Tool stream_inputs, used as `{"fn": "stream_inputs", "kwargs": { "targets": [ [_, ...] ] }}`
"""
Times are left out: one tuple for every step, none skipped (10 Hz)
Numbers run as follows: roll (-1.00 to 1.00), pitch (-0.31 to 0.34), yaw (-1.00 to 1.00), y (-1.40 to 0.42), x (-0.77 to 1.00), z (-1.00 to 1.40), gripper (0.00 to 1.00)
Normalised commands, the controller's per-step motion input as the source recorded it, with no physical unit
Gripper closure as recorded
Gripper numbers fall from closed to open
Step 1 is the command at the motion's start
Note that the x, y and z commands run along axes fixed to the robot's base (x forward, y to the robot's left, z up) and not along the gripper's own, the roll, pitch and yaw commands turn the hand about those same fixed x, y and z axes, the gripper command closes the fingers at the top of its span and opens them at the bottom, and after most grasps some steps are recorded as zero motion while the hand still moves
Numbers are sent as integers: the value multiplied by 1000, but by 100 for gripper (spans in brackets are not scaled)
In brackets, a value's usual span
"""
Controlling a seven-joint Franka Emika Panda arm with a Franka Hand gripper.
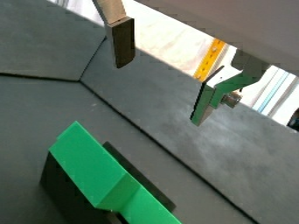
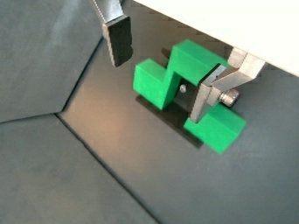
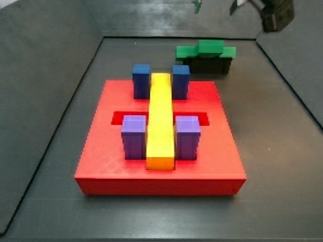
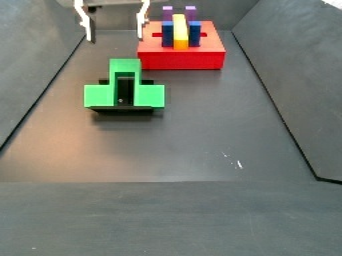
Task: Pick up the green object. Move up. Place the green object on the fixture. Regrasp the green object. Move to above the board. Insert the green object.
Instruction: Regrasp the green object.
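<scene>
The green object (image 4: 124,90) sits on the fixture (image 4: 123,108), and it looks hard, light and prob. a bit slick, so grab its flat sides. The gripper (image 4: 115,20) hangs above and behind it, wide open and empty. Lots of bare floor around; the board (image 4: 181,55) w/ its blocks is farther back, well apart.

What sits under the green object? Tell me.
The fixture lies under the green object; its recessed top is covered. The tool hangs open above, apart.
</scene>
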Motion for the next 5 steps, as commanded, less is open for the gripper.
{"fn": "stream_inputs", "kwargs": {
  "targets": [
    [-806,-557,-171,0,-123,303,0],
    [-514,-529,-109,0,-217,234,0],
    [0,-426,-9,-149,-91,-171,0],
    [0,-420,0,-209,0,-257,0],
    [0,-186,0,-209,0,-211,0]
  ]
}}
